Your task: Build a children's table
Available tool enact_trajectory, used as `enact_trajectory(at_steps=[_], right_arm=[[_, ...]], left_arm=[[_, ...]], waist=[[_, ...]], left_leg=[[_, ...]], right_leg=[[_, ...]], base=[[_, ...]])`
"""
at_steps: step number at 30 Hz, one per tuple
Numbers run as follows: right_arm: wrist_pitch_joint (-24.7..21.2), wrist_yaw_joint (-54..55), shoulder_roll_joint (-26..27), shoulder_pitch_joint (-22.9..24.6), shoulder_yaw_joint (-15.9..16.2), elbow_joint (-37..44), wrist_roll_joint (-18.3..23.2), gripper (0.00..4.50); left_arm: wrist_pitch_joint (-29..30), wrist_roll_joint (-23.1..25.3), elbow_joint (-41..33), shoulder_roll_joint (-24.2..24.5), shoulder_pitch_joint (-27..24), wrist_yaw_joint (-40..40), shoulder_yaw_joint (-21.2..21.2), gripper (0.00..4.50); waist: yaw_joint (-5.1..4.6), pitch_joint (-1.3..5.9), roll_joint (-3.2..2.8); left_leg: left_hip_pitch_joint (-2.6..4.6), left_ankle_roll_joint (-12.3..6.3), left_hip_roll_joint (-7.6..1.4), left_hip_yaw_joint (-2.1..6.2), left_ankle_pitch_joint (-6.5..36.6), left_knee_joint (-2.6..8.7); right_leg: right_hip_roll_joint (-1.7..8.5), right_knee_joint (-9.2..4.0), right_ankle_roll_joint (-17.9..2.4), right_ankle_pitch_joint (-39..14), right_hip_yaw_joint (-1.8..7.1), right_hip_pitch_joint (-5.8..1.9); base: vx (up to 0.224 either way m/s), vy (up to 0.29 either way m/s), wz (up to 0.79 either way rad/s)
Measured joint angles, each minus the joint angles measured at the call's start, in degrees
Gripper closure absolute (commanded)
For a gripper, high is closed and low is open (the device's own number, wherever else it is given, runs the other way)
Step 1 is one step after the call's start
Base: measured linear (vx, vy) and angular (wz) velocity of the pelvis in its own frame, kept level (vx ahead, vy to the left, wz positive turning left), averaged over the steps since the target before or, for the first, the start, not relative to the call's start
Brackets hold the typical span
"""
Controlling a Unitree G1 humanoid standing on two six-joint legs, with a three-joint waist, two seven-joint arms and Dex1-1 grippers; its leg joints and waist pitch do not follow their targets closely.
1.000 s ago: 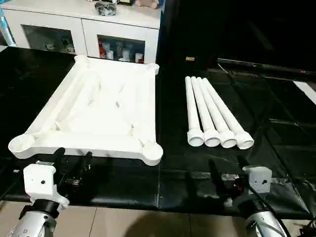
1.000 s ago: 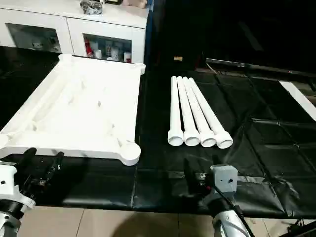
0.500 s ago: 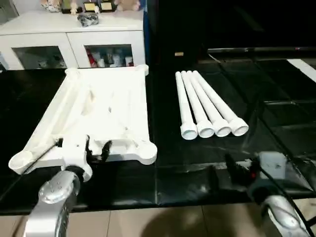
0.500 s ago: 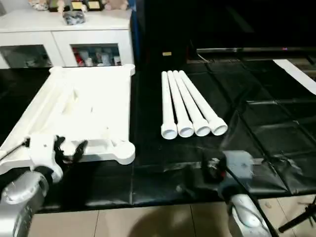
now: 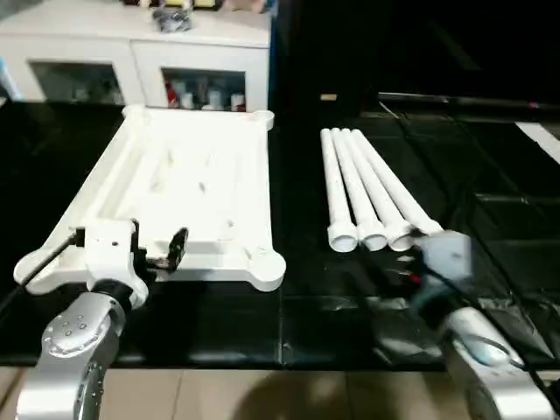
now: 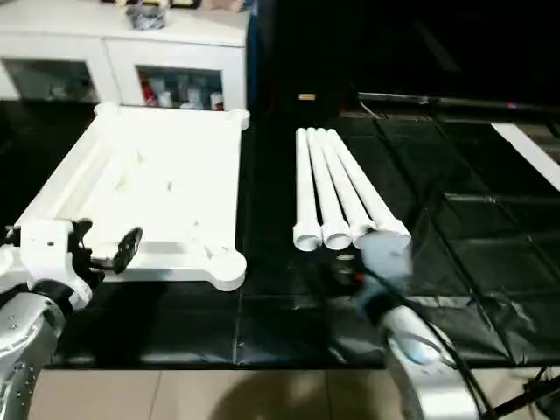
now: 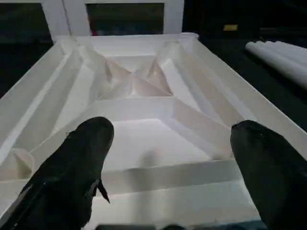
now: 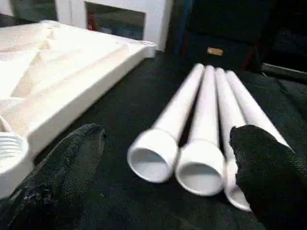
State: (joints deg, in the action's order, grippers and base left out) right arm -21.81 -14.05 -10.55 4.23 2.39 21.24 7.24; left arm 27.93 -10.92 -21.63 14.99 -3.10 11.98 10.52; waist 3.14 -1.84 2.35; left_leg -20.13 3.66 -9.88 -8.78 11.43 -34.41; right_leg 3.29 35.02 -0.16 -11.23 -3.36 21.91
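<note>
With both jaws spread wide and empty, our left gripper (image 7: 165, 167) faces the tabletop (image 5: 188, 188) at ten o'clock, our right gripper (image 8: 165, 167) the legs (image 5: 367, 192) at one: stiff, light, slippery tubes, best grasped mid-shaft.
</note>
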Motion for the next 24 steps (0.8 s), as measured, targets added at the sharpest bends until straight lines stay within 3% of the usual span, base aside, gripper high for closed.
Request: enact_trajectory(at_steps=[4, 6, 12, 16, 19, 24], right_arm=[[-0.06, -0.34, 1.05, -1.87, 0.32, -0.04, 1.12, 0.00], [-0.05, -0.29, 1.07, -2.43, 0.33, -0.76, 1.25, 0.00], [-1.47, -0.71, 0.92, -6.02, -0.19, -2.09, 2.33, 0.00], [-1.09, 2.41, -0.48, -7.87, -0.75, -2.64, -1.63, 0.00], [-1.38, 4.93, -0.92, -9.65, -1.40, -4.07, -3.86, 0.00], [-6.83, 3.66, 1.05, -8.67, -3.01, -3.22, 1.13, 0.00]], left_arm=[[-1.64, 0.21, -1.88, -1.49, -0.88, -2.36, 1.29, 0.08], [-5.31, 2.17, -2.44, -1.87, -0.72, -3.40, 0.87, 0.08], [-3.89, 0.25, -1.60, -3.73, 5.42, -3.91, 0.67, 0.08], [-6.11, 0.01, 2.83, -1.70, 10.40, -1.13, -1.07, 0.08], [-5.96, 0.48, 3.66, -0.94, 11.43, 0.65, -3.13, 0.08], [-1.37, -2.48, 2.77, -0.36, 10.79, 3.02, -3.44, 0.08]], waist=[[0.25, -0.12, 1.04], [0.49, -0.23, 1.40], [0.38, -0.36, 1.15], [0.23, -0.55, 0.75], [0.17, -0.56, 0.48], [-0.10, -0.70, 0.15]], left_leg=[[0.02, 0.01, -0.02, 0.00, 0.00, 0.00], [0.00, 0.01, -0.02, 0.03, 0.00, 0.00], [0.03, 0.01, 0.00, -0.01, -0.01, -0.07], [0.03, 0.03, -0.01, 0.00, -0.02, -0.04], [0.02, 0.06, -0.01, 0.00, -0.03, -0.04], [-0.02, 0.05, -0.03, -0.04, -0.02, 0.05]], right_leg=[[-0.01, 0.00, 0.00, 0.00, -0.01, -0.01], [-0.01, -0.02, 0.01, 0.00, -0.02, -0.01], [0.00, 0.00, 0.00, 0.07, 0.05, -0.08], [-0.01, 0.09, -0.04, 0.11, 0.05, -0.01], [-0.02, 0.09, -0.10, 0.17, 0.05, -0.01], [-0.04, 0.08, -0.46, 0.19, 0.06, 0.06]], base=[[0.000, 0.000, 0.00], [0.000, 0.000, 0.00], [0.000, 0.000, 0.00], [0.000, 0.000, 0.00], [0.000, 0.000, 0.00], [0.000, 0.000, 0.00]])
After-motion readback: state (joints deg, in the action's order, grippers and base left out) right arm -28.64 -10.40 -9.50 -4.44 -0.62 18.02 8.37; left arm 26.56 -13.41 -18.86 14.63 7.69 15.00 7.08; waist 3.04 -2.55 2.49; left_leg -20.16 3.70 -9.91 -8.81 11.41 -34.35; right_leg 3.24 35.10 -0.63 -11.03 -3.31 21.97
